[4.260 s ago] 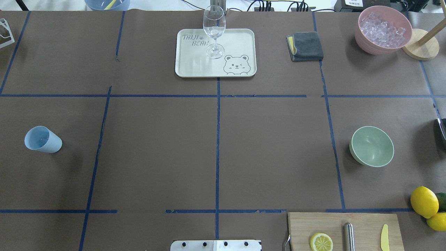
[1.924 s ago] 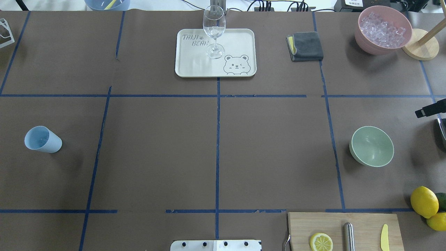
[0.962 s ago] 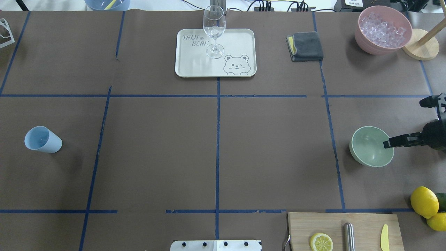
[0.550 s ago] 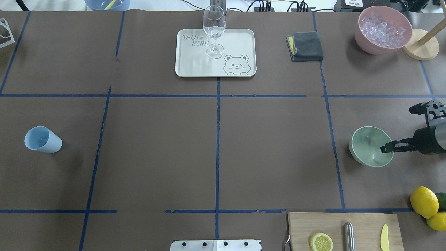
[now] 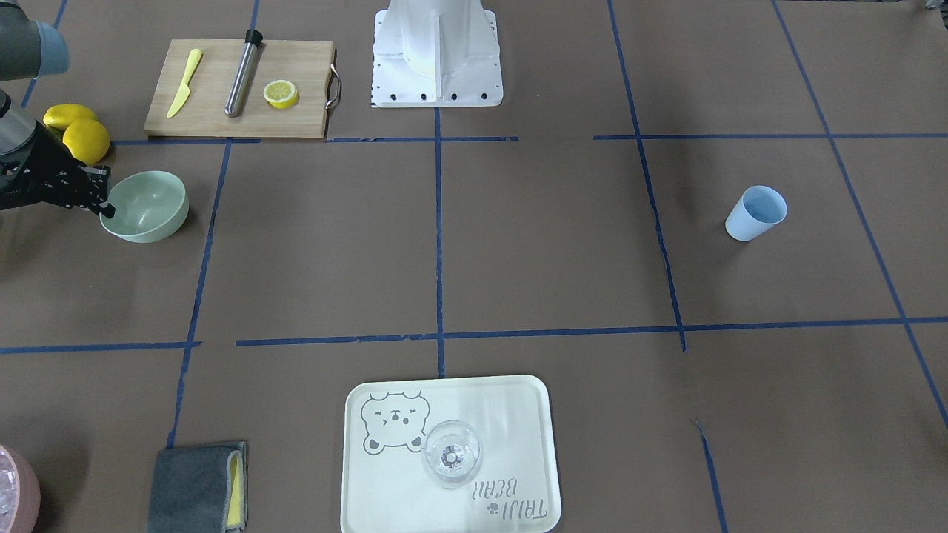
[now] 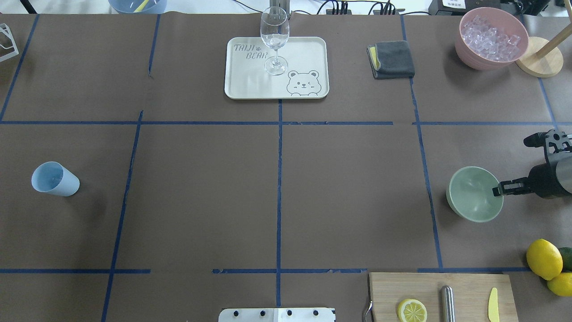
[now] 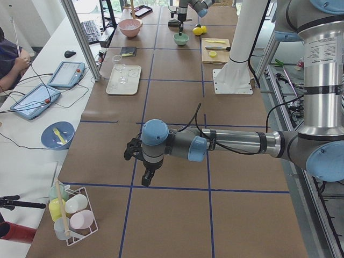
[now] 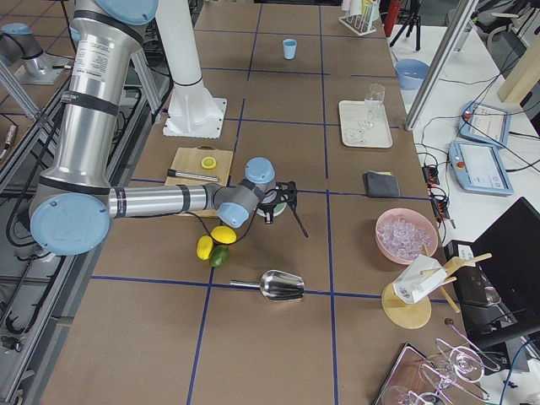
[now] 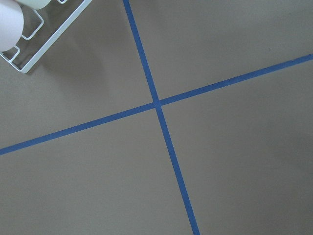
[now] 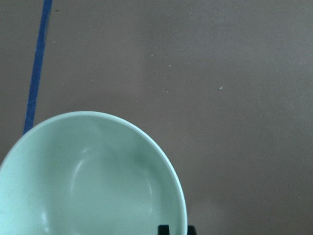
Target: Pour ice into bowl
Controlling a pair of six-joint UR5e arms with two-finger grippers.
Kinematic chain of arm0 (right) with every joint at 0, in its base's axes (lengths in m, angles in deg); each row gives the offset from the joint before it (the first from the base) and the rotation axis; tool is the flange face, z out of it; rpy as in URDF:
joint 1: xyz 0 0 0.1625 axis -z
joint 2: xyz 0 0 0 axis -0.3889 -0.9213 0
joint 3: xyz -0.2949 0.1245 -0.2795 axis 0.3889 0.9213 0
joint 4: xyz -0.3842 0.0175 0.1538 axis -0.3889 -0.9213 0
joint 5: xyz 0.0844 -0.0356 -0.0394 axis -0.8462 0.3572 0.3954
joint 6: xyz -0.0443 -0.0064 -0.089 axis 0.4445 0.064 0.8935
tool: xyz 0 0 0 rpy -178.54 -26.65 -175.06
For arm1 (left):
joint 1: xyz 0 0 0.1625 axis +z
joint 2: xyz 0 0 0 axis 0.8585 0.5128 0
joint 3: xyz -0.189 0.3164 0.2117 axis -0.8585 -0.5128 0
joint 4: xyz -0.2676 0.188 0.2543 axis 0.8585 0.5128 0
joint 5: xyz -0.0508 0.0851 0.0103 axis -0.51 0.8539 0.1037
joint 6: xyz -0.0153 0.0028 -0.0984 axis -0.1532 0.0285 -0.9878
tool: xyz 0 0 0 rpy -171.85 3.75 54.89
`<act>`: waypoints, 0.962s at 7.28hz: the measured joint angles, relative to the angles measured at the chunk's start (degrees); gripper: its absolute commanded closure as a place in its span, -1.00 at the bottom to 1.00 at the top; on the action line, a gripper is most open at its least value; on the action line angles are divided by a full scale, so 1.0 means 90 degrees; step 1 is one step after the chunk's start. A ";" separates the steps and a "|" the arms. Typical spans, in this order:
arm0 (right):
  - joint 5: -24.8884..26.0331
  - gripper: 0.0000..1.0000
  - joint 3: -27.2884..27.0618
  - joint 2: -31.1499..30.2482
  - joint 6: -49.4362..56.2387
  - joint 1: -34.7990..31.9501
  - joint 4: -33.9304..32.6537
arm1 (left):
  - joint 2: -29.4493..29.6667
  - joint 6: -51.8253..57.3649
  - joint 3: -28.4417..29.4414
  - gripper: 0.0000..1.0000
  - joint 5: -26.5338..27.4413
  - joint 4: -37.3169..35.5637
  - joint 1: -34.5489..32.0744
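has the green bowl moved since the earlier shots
Yes. In the overhead view the bowl has shifted slightly down the picture, toward the cutting board, with the right gripper at its rim.

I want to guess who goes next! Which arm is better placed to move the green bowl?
Right. The right gripper pinches the bowl's rim, while the left gripper hangs at the table's other end.

**Obscured and cropped items**
Left gripper (image 7: 137,164) appears in the side view only; jaw state unreadable. Right gripper (image 10: 176,230) cropped by the wrist view's bottom edge: two dark stubs astride the rim of the bowl (image 10: 93,181). Pink container (image 5: 11,488) cut by front view's corner.
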 measured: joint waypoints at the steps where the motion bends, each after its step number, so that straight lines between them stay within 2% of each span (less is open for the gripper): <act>1: -0.0006 1.00 -0.0062 0.0168 -0.0171 -0.0027 0.0010 | 0.0000 0.0000 -0.0002 -1.00 0.0000 0.0000 0.0000; 4: -0.0057 1.00 -0.0153 0.1422 -0.1047 0.0023 -0.0326 | 0.0000 -0.0006 -0.0006 -1.00 0.0000 0.0000 0.0000; 7: -0.0001 1.00 -0.0152 0.3251 -0.1701 0.0584 -0.2034 | 0.0000 -0.0012 -0.0007 -1.00 -0.0009 0.0003 0.0005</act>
